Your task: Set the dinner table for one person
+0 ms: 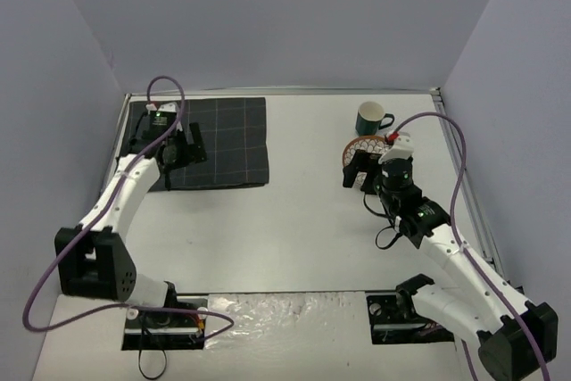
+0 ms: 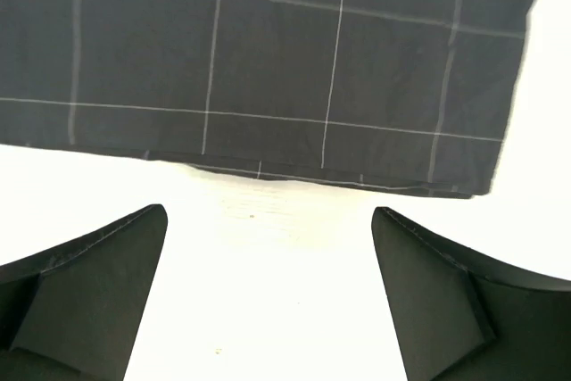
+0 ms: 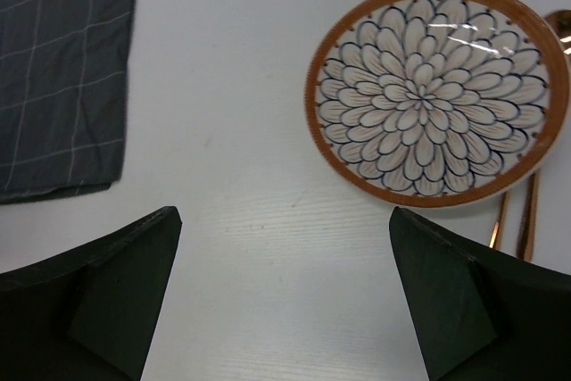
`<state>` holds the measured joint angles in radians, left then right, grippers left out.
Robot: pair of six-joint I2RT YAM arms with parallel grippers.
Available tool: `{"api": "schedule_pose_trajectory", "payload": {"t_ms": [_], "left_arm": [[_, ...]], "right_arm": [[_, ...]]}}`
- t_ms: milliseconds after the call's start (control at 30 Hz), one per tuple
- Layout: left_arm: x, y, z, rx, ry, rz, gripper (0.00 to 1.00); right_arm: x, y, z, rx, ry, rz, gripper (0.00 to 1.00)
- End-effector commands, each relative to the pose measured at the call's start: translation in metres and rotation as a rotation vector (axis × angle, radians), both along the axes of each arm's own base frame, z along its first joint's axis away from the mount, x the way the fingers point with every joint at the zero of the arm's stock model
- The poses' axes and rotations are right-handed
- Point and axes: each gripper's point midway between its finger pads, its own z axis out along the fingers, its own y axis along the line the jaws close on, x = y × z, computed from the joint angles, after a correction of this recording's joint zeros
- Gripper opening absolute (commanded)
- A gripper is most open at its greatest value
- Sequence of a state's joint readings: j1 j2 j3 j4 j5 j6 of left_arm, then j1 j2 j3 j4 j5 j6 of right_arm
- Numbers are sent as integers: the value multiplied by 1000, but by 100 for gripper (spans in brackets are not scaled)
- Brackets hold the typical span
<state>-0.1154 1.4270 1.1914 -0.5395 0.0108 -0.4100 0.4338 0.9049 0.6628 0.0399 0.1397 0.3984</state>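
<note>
My left gripper [image 2: 268, 213] hangs wide open and empty at an edge of the checked placemat [image 2: 268, 60], laid flat at the far left of the white dinner table [image 1: 294, 220]. My right gripper [image 3: 284, 213], equally open and empty, hovers just short of the floral plate [image 3: 437, 91]. Fetching it looks like my step now: pinch its rim, carry it onto the mat

Plain pale lilac-grey walls [image 1: 268, 15] on three sides, soft even light
</note>
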Motion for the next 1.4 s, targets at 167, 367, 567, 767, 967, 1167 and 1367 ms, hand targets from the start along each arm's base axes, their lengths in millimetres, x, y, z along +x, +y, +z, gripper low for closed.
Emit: {"api": "schedule_pose_trajectory", "payload": {"t_ms": [167,367,567,767,967,1167,1367], "left_arm": [[-48,9,39,-43,-178,-67,97],[-57,8,35,-65,-196,-70,97],[-61,10,38,-72,-203,-58,97],[-64,9,40,-81,-214,-51,97],[-65,11,41,-81,-218,-46,97],[-65,11,39,-81,-212,-43,97],[-65,9,38,-91,-212,-49,97]], "right_arm": [[17,-68,-45,228,111,-328,100],[28,-84,-69,367,140,-389,97],[41,-91,-84,455,141,-440,92],[51,-98,-101,497,152,-503,86],[61,-99,-118,537,157,-532,80],[66,-99,-133,574,176,-561,71],[55,-109,-156,575,198,-642,54]]}}
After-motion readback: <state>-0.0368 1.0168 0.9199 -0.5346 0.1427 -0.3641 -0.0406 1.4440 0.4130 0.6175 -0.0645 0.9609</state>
